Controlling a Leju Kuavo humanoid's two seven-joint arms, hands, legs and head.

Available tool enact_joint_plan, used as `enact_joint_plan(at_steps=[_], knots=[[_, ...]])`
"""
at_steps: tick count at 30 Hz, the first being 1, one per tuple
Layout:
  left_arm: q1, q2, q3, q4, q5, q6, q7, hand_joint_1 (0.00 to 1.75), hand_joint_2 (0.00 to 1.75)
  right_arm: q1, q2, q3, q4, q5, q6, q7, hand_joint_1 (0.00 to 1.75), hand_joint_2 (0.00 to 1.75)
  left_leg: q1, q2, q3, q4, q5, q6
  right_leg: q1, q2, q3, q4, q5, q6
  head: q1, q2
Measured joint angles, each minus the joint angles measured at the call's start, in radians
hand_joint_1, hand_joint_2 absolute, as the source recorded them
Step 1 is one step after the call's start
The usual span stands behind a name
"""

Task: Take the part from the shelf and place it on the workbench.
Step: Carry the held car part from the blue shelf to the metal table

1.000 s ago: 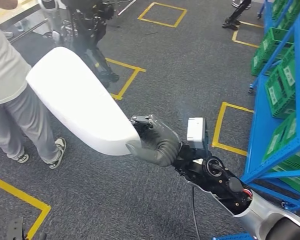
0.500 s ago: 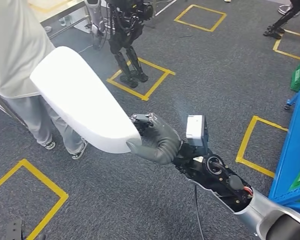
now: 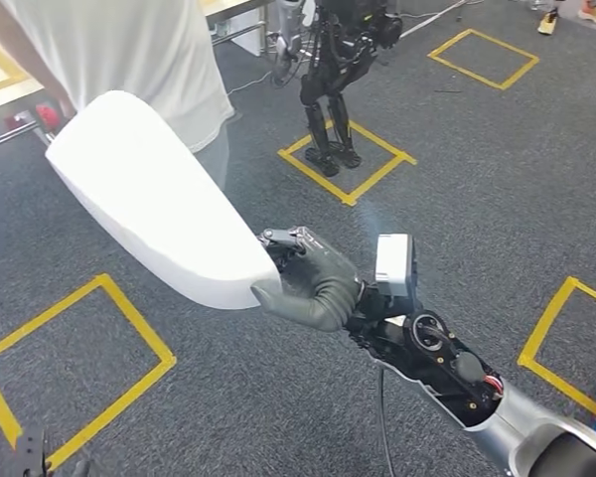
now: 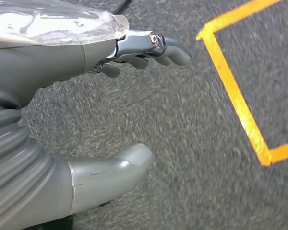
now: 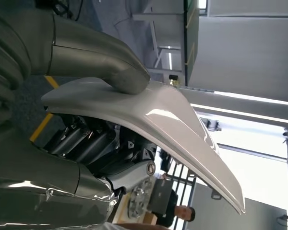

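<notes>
Grey carpet floor (image 3: 460, 179) spreads across my head view, marked with yellow tape squares (image 3: 77, 368). Out over that floor my right hand (image 3: 306, 278) grips the white part (image 3: 149, 204), a long, smooth, curved panel that widens away from the hand and tapers to a rounded end at the grasp. The thumb lies along the near edge of that narrow end and the darker fingers close over its far side, so the part is held up in the air above the carpet, well clear of it.

From the right wrist view the same grip is plain: the thick grey thumb (image 5: 99, 62) presses on one face of the part (image 5: 164, 129) and the dark fingers (image 5: 84, 141) are tucked against the other face, with the panel running away from the hand towards a bright ceiling.

My left hand (image 4: 99, 115) hangs over the carpet with nothing in it, its fingers (image 4: 161, 50) stretched out straight and the thumb well apart from them (a yellow tape corner (image 4: 236, 96) lies on the floor beyond).

Behind the part stands a person in a white shirt (image 3: 130, 50), just beside its wide end from my angle. Further back another dark humanoid robot (image 3: 336, 79) stands on one of the tape squares.
</notes>
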Motion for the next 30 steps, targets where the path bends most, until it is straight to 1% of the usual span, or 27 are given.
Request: enact_joint_plan(at_steps=[1, 2, 3, 4, 5, 6, 7, 8, 9, 10, 11, 12, 13, 15, 16, 17, 18, 19, 20, 21, 22, 23, 24, 26, 27, 28, 30], knots=[[0.000, 0.000, 0.000, 0.000, 0.000, 0.000, 0.000, 0.00, 1.75, 0.002, 0.000, 0.000, 0.000, 0.000, 0.000, 0.000, 1.75, 1.75, -0.003, -0.014, 0.000, 0.000, 0.000, 0.003, 0.004, 0.008, -0.036, 0.067, -0.020, -0.005, 0.003, 0.000], [0.000, 0.000, 0.000, 0.000, 0.000, 0.000, 0.000, 0.00, 1.75, 0.004, 0.000, 0.000, 0.000, 0.000, -0.001, 0.000, 1.75, 1.75, -0.008, -0.029, 0.001, 0.000, -0.001, 0.004, 0.008, 0.011, -0.059, 0.101, -0.020, -0.011, 0.005, 0.000], [0.001, -0.001, 0.000, 0.000, -0.001, 0.000, 0.000, 0.00, 1.75, 0.005, 0.000, 0.000, 0.000, 0.000, -0.001, 0.000, 1.75, 1.75, -0.012, -0.045, 0.003, 0.000, -0.001, 0.005, 0.013, 0.015, -0.063, 0.094, 0.001, -0.021, 0.006, 0.000], [0.002, -0.002, 0.000, 0.000, -0.001, 0.000, 0.001, 0.00, 1.75, 0.005, 0.000, 0.000, 0.000, 0.000, -0.002, 0.000, 1.75, 1.75, -0.016, -0.060, 0.006, 0.000, -0.001, 0.006, 0.019, 0.021, -0.050, 0.047, 0.039, -0.032, 0.008, 0.000], [0.002, -0.003, 0.000, 0.000, -0.002, 0.001, 0.002, 0.00, 1.75, 0.005, 0.000, 0.000, 0.000, 0.000, -0.003, 0.001, 1.75, 1.75, -0.019, -0.074, 0.008, -0.001, -0.001, 0.006, 0.025, 0.037, -0.025, -0.025, 0.086, -0.046, 0.009, 0.000], [0.001, -0.005, 0.000, 0.000, -0.003, 0.001, 0.002, 0.00, 1.75, 0.004, 0.000, 0.000, 0.000, 0.000, -0.004, 0.001, 1.75, 1.75, -0.022, -0.087, 0.009, -0.001, 0.000, 0.005, 0.029, 0.064, 0.000, -0.093, 0.123, -0.061, 0.006, 0.000], [-0.001, -0.006, -0.001, 0.000, -0.004, 0.002, 0.004, 0.00, 1.75, 0.003, 0.000, 0.000, 0.000, 0.001, -0.005, 0.001, 1.75, 1.75, -0.021, -0.099, 0.008, -0.002, 0.002, 0.004, 0.032, 0.088, 0.020, -0.148, 0.148, -0.070, 0.003, 0.000], [-0.002, -0.007, -0.003, 0.000, -0.005, 0.003, 0.005, 0.00, 1.75, 0.002, 0.000, -0.001, 0.000, 0.002, -0.006, 0.001, 1.75, 1.75, -0.019, -0.109, 0.006, -0.003, 0.004, 0.001, 0.035, 0.104, 0.034, -0.181, 0.158, -0.075, 0.001, 0.000], [-0.002, -0.008, -0.005, 0.000, -0.006, 0.004, 0.008, 0.00, 1.75, 0.001, 0.000, -0.001, -0.001, 0.003, -0.006, 0.002, 1.75, 1.75, -0.016, -0.121, 0.002, -0.005, 0.008, -0.003, 0.037, 0.107, 0.041, -0.191, 0.157, -0.076, 0.000, 0.000], [-0.001, -0.006, -0.007, 0.000, -0.007, 0.006, 0.010, 0.00, 1.75, 0.000, 0.000, 0.000, -0.002, 0.004, -0.007, 0.003, 1.75, 1.75, -0.014, -0.135, -0.001, -0.009, 0.013, -0.010, 0.038, 0.095, 0.047, -0.203, 0.160, -0.074, 0.003, 0.000], [0.000, -0.007, -0.009, 0.000, -0.008, 0.007, 0.012, 0.00, 1.75, -0.002, 0.000, 0.000, -0.002, 0.004, -0.008, 0.004, 1.75, 1.75, -0.014, -0.134, -0.003, -0.010, 0.015, -0.014, 0.035, 0.079, 0.056, -0.215, 0.163, -0.070, 0.006, 0.000], [0.001, -0.006, -0.011, 0.000, -0.008, 0.009, 0.013, 0.00, 1.75, -0.003, 0.001, 0.000, -0.003, 0.005, -0.009, 0.005, 1.75, 1.75, -0.016, -0.115, -0.008, -0.004, 0.009, -0.019, 0.031, 0.065, 0.062, -0.227, 0.169, -0.068, 0.003, 0.000], [0.000, -0.006, -0.013, 0.000, -0.008, 0.011, 0.013, 0.00, 1.75, -0.004, 0.001, 0.000, -0.004, 0.005, -0.011, 0.006, 1.75, 1.75, -0.019, -0.084, -0.021, 0.022, -0.008, -0.022, 0.027, 0.050, 0.067, -0.240, 0.175, -0.066, -0.002, 0.000], [-0.002, -0.004, -0.014, 0.000, -0.008, 0.014, 0.014, 0.00, 1.75, -0.006, 0.001, 0.001, -0.004, 0.005, -0.017, 0.009, 1.75, 1.75, -0.019, -0.018, -0.078, 0.137, -0.072, -0.030, 0.025, 0.021, 0.070, -0.251, 0.181, -0.066, -0.012, 0.000], [-0.002, -0.005, -0.015, 0.000, -0.008, 0.015, 0.014, 0.00, 1.75, -0.006, 0.001, 0.001, -0.004, 0.005, -0.019, 0.009, 1.75, 1.75, -0.016, -0.005, -0.110, 0.204, -0.101, -0.035, 0.026, 0.006, 0.069, -0.251, 0.181, -0.066, -0.015, 0.000], [-0.001, -0.005, -0.015, 0.000, -0.007, 0.016, 0.014, 0.00, 1.75, -0.003, 0.001, 0.002, -0.004, 0.004, -0.020, 0.010, 1.75, 1.75, -0.013, 0.001, -0.130, 0.249, -0.114, -0.041, 0.025, -0.009, 0.068, -0.251, 0.181, -0.066, -0.016, 0.000], [0.001, -0.006, -0.016, 0.000, -0.006, 0.018, 0.015, 0.00, 1.75, 0.000, 0.001, 0.004, -0.004, 0.004, -0.020, 0.009, 1.75, 1.75, -0.010, 0.005, -0.131, 0.258, -0.110, -0.046, 0.025, -0.024, 0.067, -0.250, 0.180, -0.064, -0.018, 0.000], [0.004, -0.006, -0.016, 0.000, -0.006, 0.020, 0.016, 0.00, 1.75, 0.004, 0.001, 0.006, -0.004, 0.004, -0.020, 0.008, 1.75, 1.75, -0.006, 0.012, -0.111, 0.225, -0.089, -0.050, 0.024, -0.038, 0.067, -0.249, 0.179, -0.062, -0.018, 0.000], [0.005, -0.005, -0.016, 0.000, -0.006, 0.024, 0.019, 0.00, 1.75, 0.007, 0.001, 0.008, -0.004, 0.003, -0.020, 0.007, 1.75, 1.75, -0.004, 0.025, -0.073, 0.161, -0.059, -0.054, 0.023, -0.051, 0.067, -0.246, 0.176, -0.058, -0.019, 0.000], [0.005, -0.005, -0.017, 0.000, -0.006, 0.029, 0.021, 0.00, 1.75, 0.008, 0.001, 0.010, -0.004, 0.003, -0.020, 0.006, 1.75, 1.75, -0.004, 0.050, -0.030, 0.088, -0.035, -0.056, 0.024, -0.063, 0.065, -0.240, 0.171, -0.051, -0.021, 0.000], [0.003, -0.004, -0.017, 0.000, -0.007, 0.033, 0.023, 0.00, 1.75, 0.008, 0.001, 0.011, -0.004, 0.003, -0.021, 0.005, 1.75, 1.75, -0.005, 0.067, 0.002, 0.031, -0.018, -0.052, 0.026, -0.074, 0.064, -0.234, 0.165, -0.043, -0.021, 0.000], [0.002, -0.004, -0.018, 0.000, -0.008, 0.037, 0.025, 0.00, 1.75, 0.008, 0.001, 0.012, -0.005, 0.003, -0.022, 0.004, 1.75, 1.75, -0.008, 0.078, 0.022, -0.004, -0.011, -0.044, 0.028, -0.084, 0.064, -0.229, 0.160, -0.037, -0.021, 0.000], [0.002, -0.005, -0.019, 0.000, -0.009, 0.040, 0.027, 0.00, 1.75, 0.007, 0.001, 0.013, -0.005, 0.003, -0.023, 0.003, 1.75, 1.75, -0.010, 0.078, 0.026, -0.014, -0.011, -0.035, 0.031, -0.094, 0.065, -0.226, 0.156, -0.030, -0.018, 0.000], [0.004, -0.005, -0.022, 0.000, -0.011, 0.045, 0.030, 0.00, 1.75, 0.005, 0.001, 0.016, -0.005, 0.003, -0.024, 0.003, 1.75, 1.75, -0.012, 0.052, 0.023, -0.014, -0.009, -0.015, 0.028, -0.111, 0.068, -0.224, 0.151, -0.020, -0.012, 0.000], [0.005, -0.005, -0.023, 0.000, -0.012, 0.048, 0.031, 0.00, 1.75, 0.005, 0.001, 0.018, -0.005, 0.003, -0.025, 0.003, 1.75, 1.75, -0.012, 0.041, 0.023, -0.015, -0.007, -0.009, 0.025, -0.101, 0.066, -0.215, 0.140, -0.014, -0.011, 0.000], [0.005, -0.004, -0.023, 0.000, -0.013, 0.051, 0.031, 0.00, 1.75, 0.005, 0.001, 0.018, -0.005, 0.003, -0.025, 0.003, 1.75, 1.75, -0.011, 0.031, 0.023, -0.016, -0.005, -0.002, 0.021, -0.079, 0.055, -0.188, 0.119, -0.010, -0.010, 0.000], [0.002, -0.005, -0.024, 0.000, -0.014, 0.056, 0.030, 0.00, 1.75, 0.005, 0.001, 0.019, -0.004, 0.003, -0.027, 0.002, 1.75, 1.75, -0.010, 0.011, 0.022, -0.017, -0.003, 0.006, 0.018, -0.021, 0.004, -0.069, 0.053, -0.005, -0.005, 0.000]])
